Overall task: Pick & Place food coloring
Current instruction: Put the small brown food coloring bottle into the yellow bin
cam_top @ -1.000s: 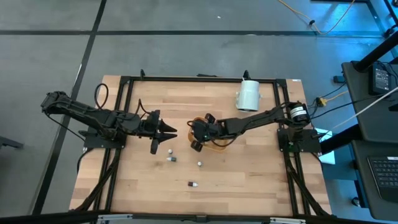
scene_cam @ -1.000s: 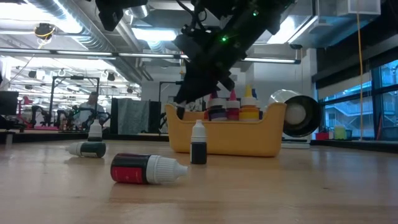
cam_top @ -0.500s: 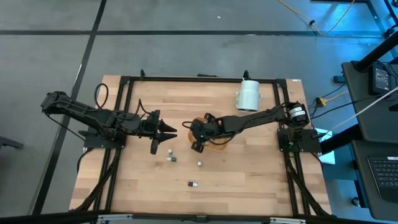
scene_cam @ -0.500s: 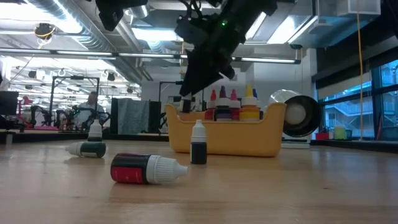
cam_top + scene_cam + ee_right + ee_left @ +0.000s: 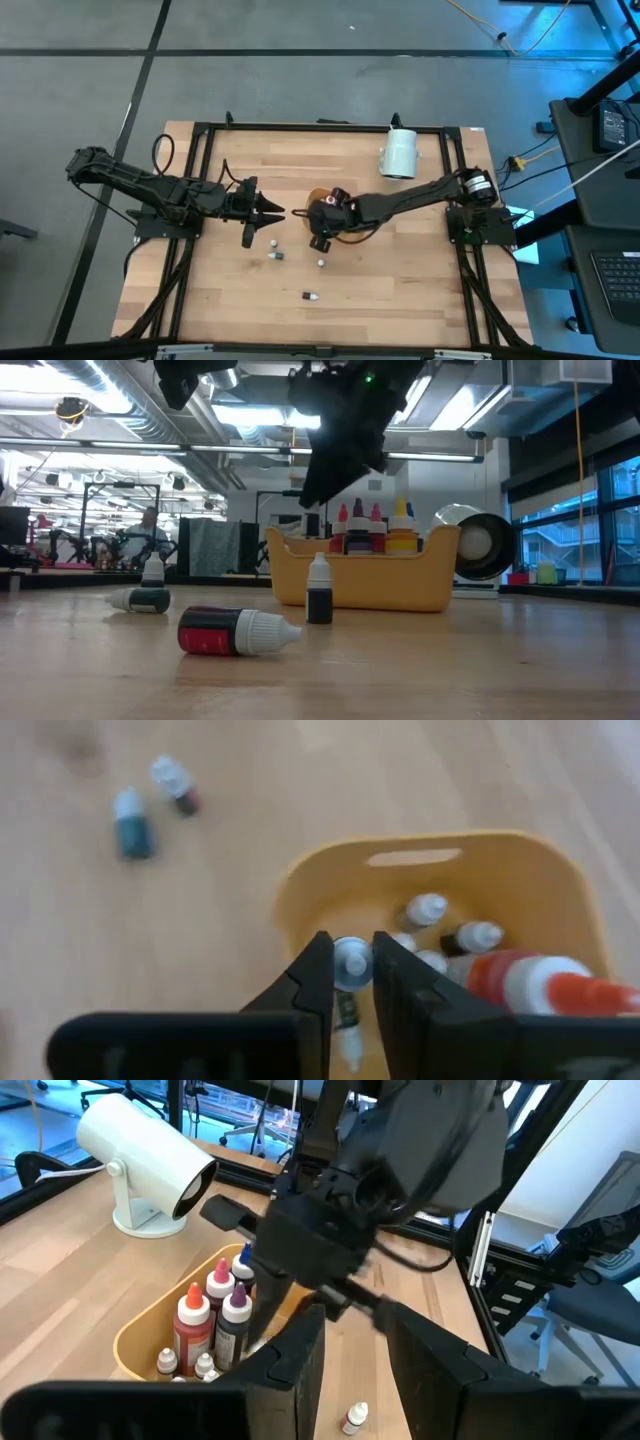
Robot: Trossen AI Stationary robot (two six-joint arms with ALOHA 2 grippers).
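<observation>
Several small food-coloring bottles (image 5: 372,530) stand upright inside the orange tray (image 5: 380,582), their red, pink and yellow-white tips rising above its rim in the low view. One more white-capped bottle (image 5: 351,966) sits pinched between the narrow fingers of the right gripper (image 5: 351,982), which hangs over the tray's edge on the side facing the loose bottles. Beside the tray on the wooden table (image 5: 400,280), a dark bottle with a white cap (image 5: 319,590) stands upright just in front of the tray wall. Farther from the tray, a red-labelled bottle (image 5: 238,631) lies on its side, and beyond it a dark green one (image 5: 140,600) also lies flat, with another small upright bottle (image 5: 153,569) near it. The left gripper (image 5: 268,212) hovers away from the tray, beyond those loose bottles, with its fingers (image 5: 300,1365) spread a little apart and holding nothing. A large white cylinder (image 5: 400,153) lies on the far side of the tray, close to the table's back edge.
</observation>
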